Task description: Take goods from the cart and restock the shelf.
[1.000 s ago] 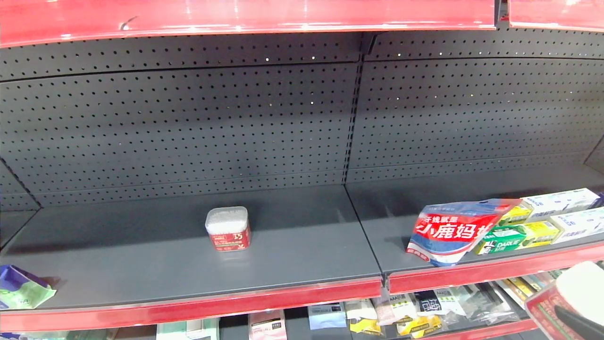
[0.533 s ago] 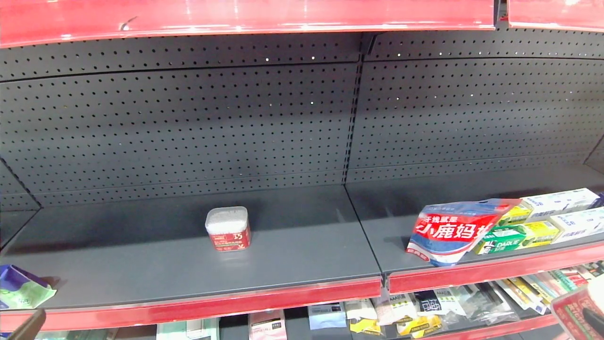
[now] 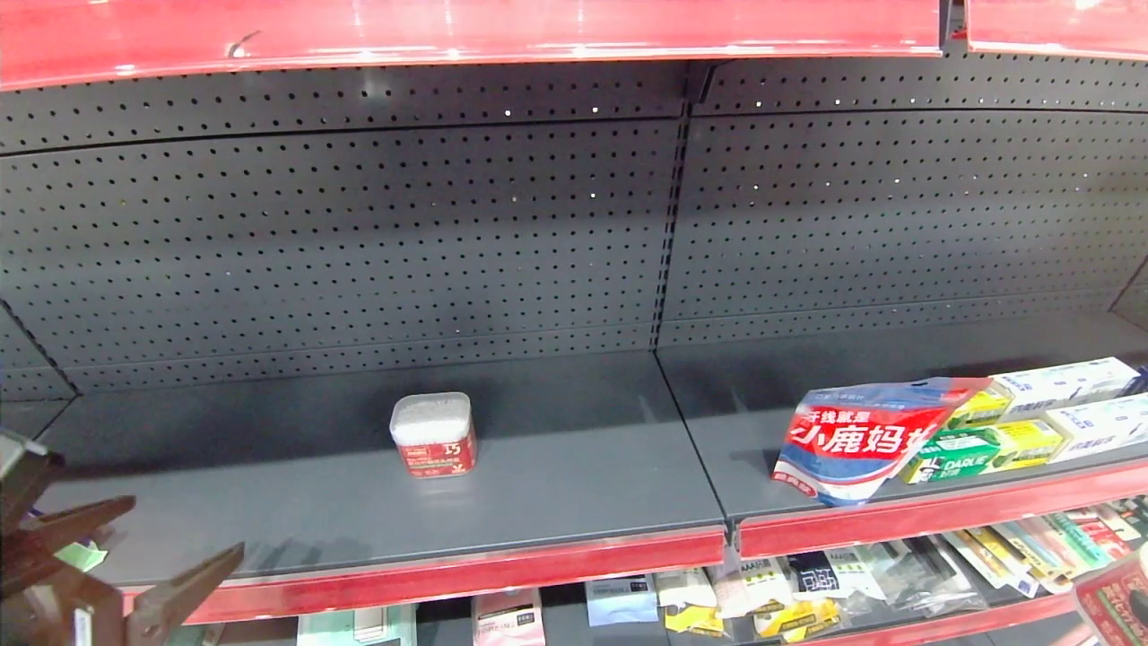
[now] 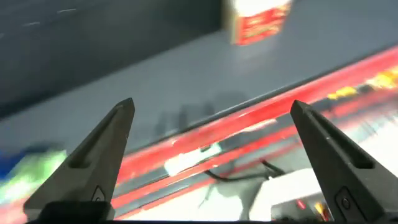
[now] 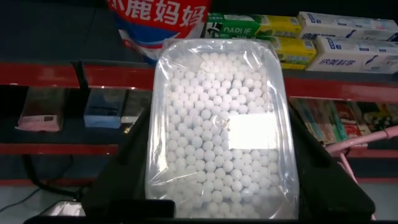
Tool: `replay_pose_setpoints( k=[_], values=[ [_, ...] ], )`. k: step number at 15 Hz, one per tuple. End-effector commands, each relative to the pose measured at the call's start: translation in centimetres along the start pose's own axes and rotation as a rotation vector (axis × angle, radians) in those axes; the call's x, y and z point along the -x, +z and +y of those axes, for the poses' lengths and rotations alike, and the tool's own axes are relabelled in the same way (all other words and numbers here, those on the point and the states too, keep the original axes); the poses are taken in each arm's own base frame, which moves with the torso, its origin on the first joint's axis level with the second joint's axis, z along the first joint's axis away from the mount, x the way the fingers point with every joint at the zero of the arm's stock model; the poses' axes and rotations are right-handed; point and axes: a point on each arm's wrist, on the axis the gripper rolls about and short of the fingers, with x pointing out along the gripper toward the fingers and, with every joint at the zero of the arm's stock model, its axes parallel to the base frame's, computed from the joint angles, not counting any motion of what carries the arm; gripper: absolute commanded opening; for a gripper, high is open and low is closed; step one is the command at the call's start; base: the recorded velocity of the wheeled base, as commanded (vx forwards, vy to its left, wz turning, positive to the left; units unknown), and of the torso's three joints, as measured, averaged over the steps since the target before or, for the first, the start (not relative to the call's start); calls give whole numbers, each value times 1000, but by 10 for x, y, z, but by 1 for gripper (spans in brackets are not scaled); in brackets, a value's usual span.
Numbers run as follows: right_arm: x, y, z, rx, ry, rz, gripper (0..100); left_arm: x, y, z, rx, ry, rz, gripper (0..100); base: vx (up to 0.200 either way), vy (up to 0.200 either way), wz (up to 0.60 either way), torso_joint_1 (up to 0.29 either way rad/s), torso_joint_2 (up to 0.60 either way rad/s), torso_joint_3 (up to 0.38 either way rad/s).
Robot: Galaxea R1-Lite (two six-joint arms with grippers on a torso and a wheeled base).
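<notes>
A red box of cotton swabs with a clear lid [image 3: 432, 434] stands on the grey shelf [image 3: 556, 484], left of its middle seam; the left wrist view has it as a red box [image 4: 258, 18] farther in on the board. My left gripper [image 3: 187, 527] is open at the shelf's front left edge, nothing between its fingers [image 4: 212, 104]. My right gripper [image 5: 217, 121] is shut on a second swab box [image 5: 217, 74], held in front of and below the shelf's right part. A corner of that box [image 3: 1117, 601] shows at the lower right of the head view.
A red-and-blue pouch [image 3: 861, 440] leans at the right shelf's front, with toothpaste boxes [image 3: 987, 449] and white boxes [image 3: 1067, 381] beside it. Small packets [image 3: 789, 583] fill the shelf below. A green pack [image 3: 81, 556] lies at the far left behind my left gripper. A red shelf runs overhead.
My left gripper has moved into the head view at the lower left, up to the shelf edge. The right gripper with its swab box has moved to the right.
</notes>
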Motion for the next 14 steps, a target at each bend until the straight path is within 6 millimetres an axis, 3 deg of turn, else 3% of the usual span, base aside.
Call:
replay_pose_setpoints(
  k=[1,2,4,6,8,10,14],
  values=[
    [-2,1,0,0,-1,13,0,-69,6,22,-32,-202,96,100,0,0,0,0,0,0],
    [-2,1,-1,0,-3,14,0,-76,6,27,-51,-221,89,100,0,0,0,0,0,0],
    [-5,1,-1,4,-10,34,0,-113,6,55,-137,-358,40,100,0,0,0,0,0,0],
    [-6,2,-1,4,-21,41,0,-130,12,62,-169,-414,13,100,0,0,0,0,0,0],
    [-6,2,-2,6,-34,44,0,-164,13,73,-218,-467,6,100,0,0,0,0,0,0],
    [-8,2,-2,16,-33,56,0,-184,9,78,-251,-525,-16,100,0,0,0,0,0,0],
    [-9,2,-2,21,-52,68,0,-199,15,72,-239,-666,-87,100,0,0,0,0,0,0]
  ],
)
